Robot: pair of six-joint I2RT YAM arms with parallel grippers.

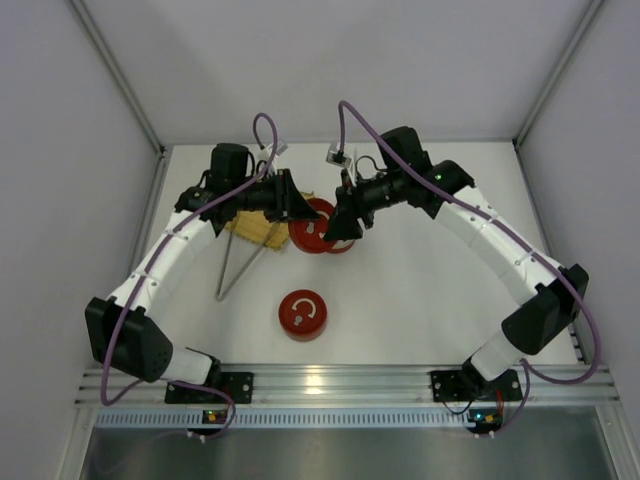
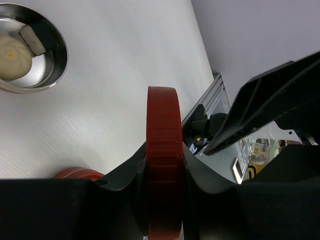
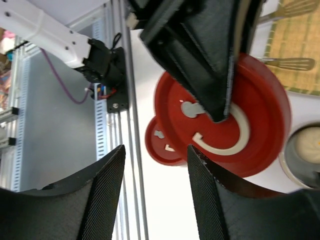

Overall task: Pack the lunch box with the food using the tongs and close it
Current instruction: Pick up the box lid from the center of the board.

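My left gripper (image 1: pixel 298 210) is shut on the rim of a red round lid (image 1: pixel 312 238), holding it on edge above the table. In the left wrist view the lid (image 2: pixel 163 115) stands upright between the black fingers (image 2: pixel 125 172). The lunch box (image 2: pixel 55 60), a steel bowl, holds a white round food piece (image 2: pixel 12 52) and a white-and-dark piece (image 2: pixel 32 39). My right gripper (image 3: pixel 156 150) is open just beside the lid's face (image 3: pixel 260 115), with nothing between its fingers. The tongs (image 1: pixel 238 268) lie on the table, their tips on the yellow mat (image 1: pixel 255 232).
A second red lid (image 1: pixel 303 315) lies flat near the front middle of the table. The aluminium rail (image 1: pixel 330 380) runs along the near edge, and white walls close in the left, right and back sides.
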